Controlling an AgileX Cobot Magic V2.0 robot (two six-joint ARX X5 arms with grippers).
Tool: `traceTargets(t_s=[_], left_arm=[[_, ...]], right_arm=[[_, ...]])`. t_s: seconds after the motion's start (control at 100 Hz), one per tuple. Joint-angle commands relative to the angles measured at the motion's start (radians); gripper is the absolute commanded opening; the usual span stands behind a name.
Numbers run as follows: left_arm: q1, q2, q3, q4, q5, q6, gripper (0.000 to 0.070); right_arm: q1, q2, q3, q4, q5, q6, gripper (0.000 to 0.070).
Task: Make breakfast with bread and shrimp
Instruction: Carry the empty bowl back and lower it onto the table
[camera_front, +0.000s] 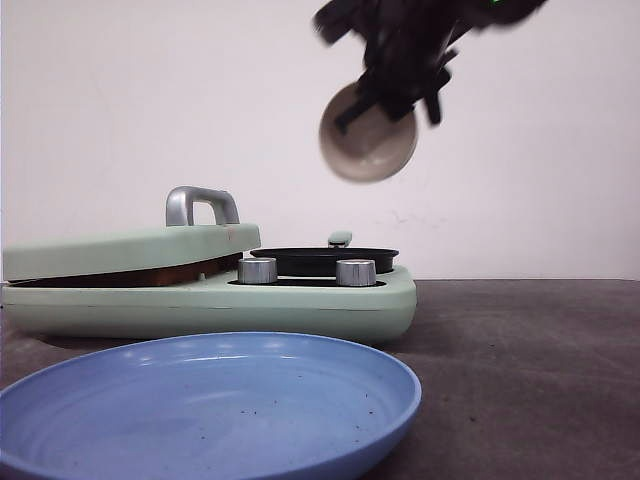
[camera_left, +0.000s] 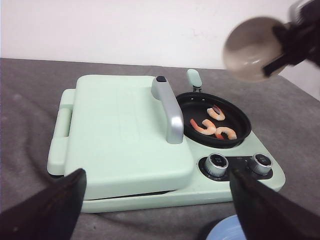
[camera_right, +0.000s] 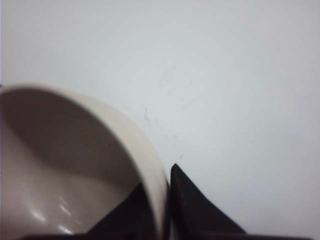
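- right gripper (camera_front: 395, 95) pinches the tipped, seemingly empty bowl (camera_front: 368, 135) by its rim; could slip out
- left gripper's fingers (camera_left: 47, 210) spread open
- shrimp (camera_left: 216, 125) in the pan (camera_left: 240, 117)

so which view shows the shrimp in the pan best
The left wrist view: three shrimp lie plainly in the black pan, seen from above. The front view shows only the pan's rim edge-on, hiding them. The right wrist view shows just the bowl and wall.
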Motion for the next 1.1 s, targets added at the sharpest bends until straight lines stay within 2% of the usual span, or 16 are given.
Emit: traceTargets(t_s=[0.0, 0.23, 0.31, 0.46, 0.62, 0.71, 0.77, 1.09], left_arm=[[-0.002, 0.002, 0.005, 0.008, 0.002, 0.012, 0.0510], [-0.002, 0.002, 0.005, 0.007, 0.001, 0.012, 0.0510], [-0.002, 0.002, 0.005, 0.006, 0.002, 0.011, 0.0510], [-0.002, 0.002, 0.005, 0.006, 0.001, 0.012, 0.0510], [-0.002, 0.002, 0.005, 0.006, 0.001, 0.012, 0.0510], [-0.002, 0.003, 0.005, 0.006, 0.001, 0.012, 0.0510], [-0.002, 0.003, 0.005, 0.006, 0.001, 0.012, 0.0510], [-0.002, 0.003, 0.005, 0.003, 0.001, 0.012, 0.0510]], right_arm=[[-0.024, -0.043, 0.058, -0.188, -0.055, 0.229, 0.0000], [-0.157, -0.109, 0.254, -0.763, -0.294, 0.512, 0.0000], [-0.228, -0.109, 0.338, -0.951, -0.426, 0.597, 0.0000], [-0.351, -0.109, 0.391, -1.132, -0.661, 0.701, 0.0000], [-0.452, -0.092, 0.382, -1.303, -0.797, 0.705, 0.0000], [-0.484, -0.082, 0.340, -1.315, -0.901, 0.700, 0.0000], [-0.499, -0.082, 0.296, -1.285, -0.935, 0.699, 0.0000], [-0.530, -0.082, -0.004, -1.040, -0.943, 0.731, 0.0000]])
